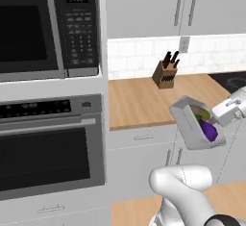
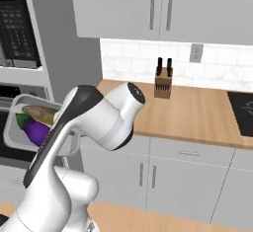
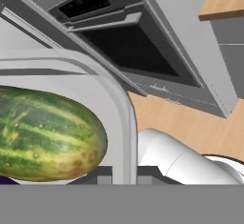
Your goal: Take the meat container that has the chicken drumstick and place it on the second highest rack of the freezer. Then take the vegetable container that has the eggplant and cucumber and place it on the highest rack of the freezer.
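So right now my claw (image 1: 222, 118) is clamped tight on the rim of the vegetable container (image 1: 194, 124), holding it up in the air in front of the lower cabinets. The tray is tipped steeply on its side, open face away from the wall ovens. Inside it the eggplant (image 1: 209, 130) sits at about 4 o'clock from the tray's middle in the left base view, with the cucumber (image 1: 200, 114) just above it, the two touching or nearly so.

From the right base view the same tray (image 2: 12, 122) pokes out at 9 o'clock behind my own arm, purple eggplant (image 2: 35, 130) low, cucumber (image 2: 39, 112) above it.

In the hand view the cucumber (image 3: 45, 139) is huge at 8 o'clock, lying against the container's curved wall (image 3: 125, 123), with the oven (image 3: 119, 46) up at 12 o'clock.

The wooden countertop (image 1: 139, 100) has a knife block (image 1: 165, 73) near the back wall, well apart from the tray.
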Tool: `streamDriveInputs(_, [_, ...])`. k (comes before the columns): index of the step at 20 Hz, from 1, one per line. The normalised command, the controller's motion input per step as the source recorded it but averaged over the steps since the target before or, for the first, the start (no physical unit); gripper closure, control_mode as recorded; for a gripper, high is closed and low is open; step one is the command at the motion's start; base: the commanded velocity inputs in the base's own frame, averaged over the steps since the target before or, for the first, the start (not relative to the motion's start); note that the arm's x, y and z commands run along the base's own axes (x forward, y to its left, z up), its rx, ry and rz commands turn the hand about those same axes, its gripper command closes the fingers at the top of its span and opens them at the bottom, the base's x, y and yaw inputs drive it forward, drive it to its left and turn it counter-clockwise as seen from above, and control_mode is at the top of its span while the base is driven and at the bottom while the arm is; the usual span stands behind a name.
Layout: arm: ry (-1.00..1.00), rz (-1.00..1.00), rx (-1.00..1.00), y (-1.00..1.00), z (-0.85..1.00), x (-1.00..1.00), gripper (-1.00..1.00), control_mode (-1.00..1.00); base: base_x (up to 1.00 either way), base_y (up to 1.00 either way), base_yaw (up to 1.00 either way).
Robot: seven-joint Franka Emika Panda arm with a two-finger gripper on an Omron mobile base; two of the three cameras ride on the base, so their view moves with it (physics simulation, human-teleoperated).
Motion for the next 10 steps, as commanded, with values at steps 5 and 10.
streamDriveInputs(5, [0.0,0.0,0.0,0.0,0.0,0.0,1.0,1.0,0.0,0.73,0.04])
streamDriveInputs(10, [0.0,0.0,0.0,0.0,0.0,0.0,1.0,1.0,0.0,0.75,0.01])
